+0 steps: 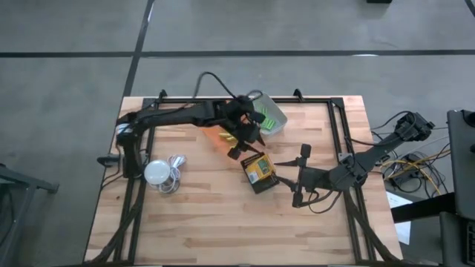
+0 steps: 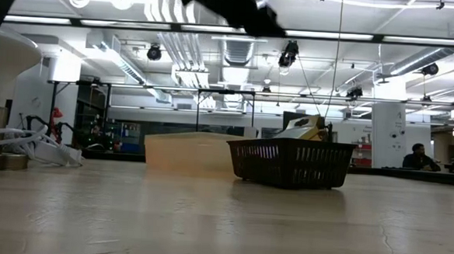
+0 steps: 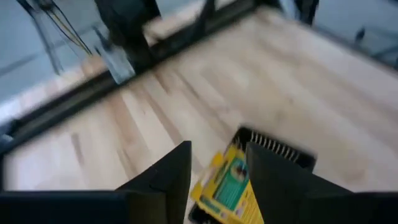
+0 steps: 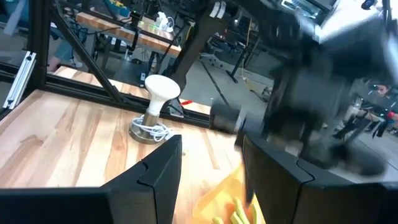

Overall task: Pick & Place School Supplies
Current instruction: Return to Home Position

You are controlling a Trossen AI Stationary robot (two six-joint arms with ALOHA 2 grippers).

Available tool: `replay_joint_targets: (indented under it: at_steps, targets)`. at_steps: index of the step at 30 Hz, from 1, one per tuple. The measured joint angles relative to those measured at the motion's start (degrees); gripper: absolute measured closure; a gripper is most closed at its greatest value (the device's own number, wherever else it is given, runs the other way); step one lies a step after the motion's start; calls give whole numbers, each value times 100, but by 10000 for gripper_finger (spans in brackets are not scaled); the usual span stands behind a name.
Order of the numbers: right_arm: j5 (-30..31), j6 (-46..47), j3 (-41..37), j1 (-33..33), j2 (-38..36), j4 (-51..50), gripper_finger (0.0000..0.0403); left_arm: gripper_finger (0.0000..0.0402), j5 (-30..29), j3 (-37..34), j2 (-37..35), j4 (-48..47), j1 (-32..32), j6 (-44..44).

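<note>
A yellow-and-green printed box [image 1: 257, 169] lies in a small black basket [image 1: 266, 183] near the table's middle; in the low view the box [image 2: 305, 129] sticks up above the basket's rim [image 2: 291, 163]. My left gripper [image 1: 243, 147] hangs open above the table between the orange bin [image 1: 220, 137] and the basket; its wrist view shows the box [image 3: 230, 183] far below its spread fingers [image 3: 217, 149]. Yellow sticks [image 4: 239, 208] lie in the orange bin. My right gripper [image 1: 299, 176] waits open just right of the basket, holding nothing.
A grey bin [image 1: 270, 119] with lime-green items stands at the far edge, right of the orange bin. A white round thing with a coiled cable [image 1: 161, 175] sits at the left. A black frame [image 1: 338, 126] runs around the table. Bare wood lies along the near side.
</note>
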Motion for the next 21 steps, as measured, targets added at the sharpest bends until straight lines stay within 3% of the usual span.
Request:
replay_joint_targets:
  at_steps: [4, 11, 17, 21]
  targets:
    - [0, 0, 0, 2, 0, -6, 234, 243, 203, 74, -523, -25, 0, -471]
    - [-2, 0, 0, 2, 0, 3, 234, 243, 469, -282, -1576, -122, -48, -570]
    - [0, 0, 0, 1, 0, 1, 234, 243, 446, -1125, -2642, 186, -166, -1439]
    - [0, 0, 0, 2, 0, 4, 234, 243, -136, -2114, -3473, 1223, -407, -2025]
